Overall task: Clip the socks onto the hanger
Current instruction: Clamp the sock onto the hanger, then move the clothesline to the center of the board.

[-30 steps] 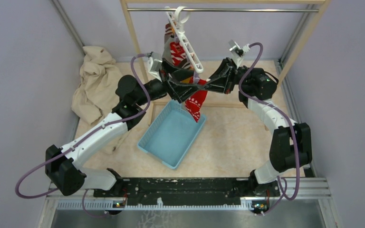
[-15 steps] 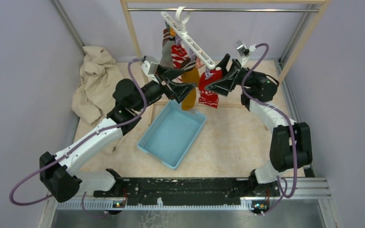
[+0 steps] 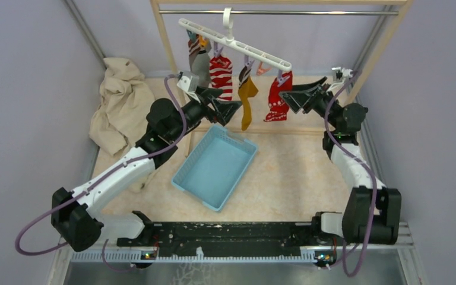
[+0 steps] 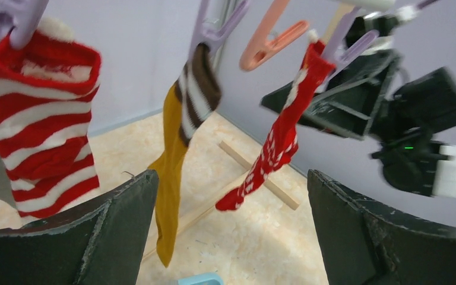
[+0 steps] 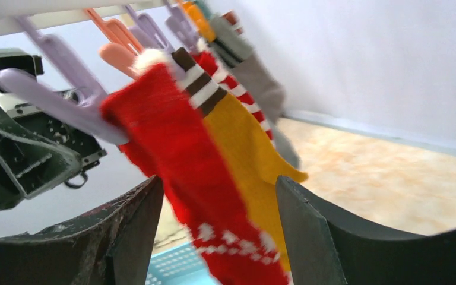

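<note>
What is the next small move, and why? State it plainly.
Probably draw both arms back from the hanger. The yellow sock and the patterned red sock both hang clipped to it. The left fingers and right fingers are open and hold nothing, so nothing seems left to clip.
</note>
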Robot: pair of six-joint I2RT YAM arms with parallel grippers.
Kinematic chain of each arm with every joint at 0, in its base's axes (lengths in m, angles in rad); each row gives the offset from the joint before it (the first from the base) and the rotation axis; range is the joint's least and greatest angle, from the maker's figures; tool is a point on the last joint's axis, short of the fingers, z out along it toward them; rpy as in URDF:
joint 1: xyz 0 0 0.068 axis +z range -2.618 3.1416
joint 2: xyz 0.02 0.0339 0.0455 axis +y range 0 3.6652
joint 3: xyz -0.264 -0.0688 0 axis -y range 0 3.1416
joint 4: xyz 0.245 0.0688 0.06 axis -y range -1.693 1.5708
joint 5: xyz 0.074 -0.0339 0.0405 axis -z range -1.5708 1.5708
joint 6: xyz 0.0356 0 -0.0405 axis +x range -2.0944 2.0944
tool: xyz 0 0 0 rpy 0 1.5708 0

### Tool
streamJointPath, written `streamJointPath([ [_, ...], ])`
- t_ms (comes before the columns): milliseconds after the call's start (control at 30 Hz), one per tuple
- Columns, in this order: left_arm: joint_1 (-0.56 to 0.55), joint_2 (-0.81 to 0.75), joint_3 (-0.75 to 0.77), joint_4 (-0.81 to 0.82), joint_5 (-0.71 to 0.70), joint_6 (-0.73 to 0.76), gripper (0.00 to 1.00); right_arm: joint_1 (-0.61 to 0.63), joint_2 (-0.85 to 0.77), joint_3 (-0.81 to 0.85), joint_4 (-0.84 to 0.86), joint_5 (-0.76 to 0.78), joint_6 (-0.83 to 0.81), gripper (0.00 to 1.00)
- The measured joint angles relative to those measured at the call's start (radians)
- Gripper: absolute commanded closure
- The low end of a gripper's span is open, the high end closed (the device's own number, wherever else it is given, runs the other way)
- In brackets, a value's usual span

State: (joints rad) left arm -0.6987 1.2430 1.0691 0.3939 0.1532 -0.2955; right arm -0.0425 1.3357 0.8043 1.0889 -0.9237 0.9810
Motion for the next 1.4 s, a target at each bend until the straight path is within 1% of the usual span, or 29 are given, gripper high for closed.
streamJointPath([
  [100, 0.03, 0.018, -0.039, 0.013, -0.007, -0.045, 0.01, 0.004, -0.139, -0.002, -0.253, 0.121, -0.211, 0.31],
  [167, 0.063, 0.02, -0.121, 0.044, -0.01, -0.094, 0.01, 0.007, -0.23, -0.007, -0.4, 0.206, -0.34, 0.32],
  [267, 0.089, 0.026, -0.217, 0.055, -0.019, -0.145, 0.01, 0.007, -0.318, -0.027, -0.556, 0.327, -0.474, 0.32],
  [433, 0.094, 0.03, -0.309, 0.07, -0.047, -0.186, 0.01, 0.01, -0.372, -0.113, -0.723, 0.47, -0.598, 0.33],
  [533, 0.094, -0.002, -0.393, 0.097, -0.105, -0.187, 0.01, 0.053, -0.366, -0.131, -0.827, 0.547, -0.656, 0.33],
  [600, 0.094, -0.024, -0.444, 0.098, -0.17, -0.183, 0.01, 0.105, -0.35, -0.131, -0.874, 0.612, -0.682, 0.42],
  [633, 0.094, -0.028, -0.454, 0.093, -0.197, -0.18, 0.01, 0.118, -0.34, -0.13, -0.889, 0.64, -0.684, 0.45],
  [667, 0.094, -0.028, -0.457, 0.09, -0.222, -0.176, 0.01, 0.127, -0.312, -0.13, -0.915, 0.684, -0.671, 0.46],
  [700, 0.094, -0.028, -0.457, 0.087, -0.25, -0.171, 0.01, 0.127, -0.3, -0.13, -0.923, 0.697, -0.669, 0.46],
  [800, 0.095, -0.024, -0.444, 0.065, -0.313, -0.163, 0.01, 0.043, -0.175, -0.127, -0.952, 0.694, -0.592, 0.47],
  [867, 0.095, -0.012, -0.414, 0.023, -0.362, -0.171, 0.02, -0.011, -0.094, -0.127, -0.972, 0.702, -0.545, 0.49],
  [967, 0.11, 0.011, -0.352, -0.065, -0.417, -0.217, 0.04, -0.044, -0.017, -0.13, -0.989, 0.739, -0.489, 0.49],
  [1100, 0.165, 0.021, -0.32, -0.135, -0.431, -0.28, 0.05, -0.043, 0.053, -0.129, -0.961, 0.748, -0.445, 0.49],
  [1233, 0.204, 0.025, -0.322, -0.171, -0.422, -0.315, 0.06, -0.043, 0.142, -0.13, -0.928, 0.753, -0.411, 0.57],
  [1400, 0.227, 0.027, -0.329, -0.185, -0.412, -0.333, 0.1, -0.043, 0.246, -0.116, -0.881, 0.743, -0.374, 0.65],
])
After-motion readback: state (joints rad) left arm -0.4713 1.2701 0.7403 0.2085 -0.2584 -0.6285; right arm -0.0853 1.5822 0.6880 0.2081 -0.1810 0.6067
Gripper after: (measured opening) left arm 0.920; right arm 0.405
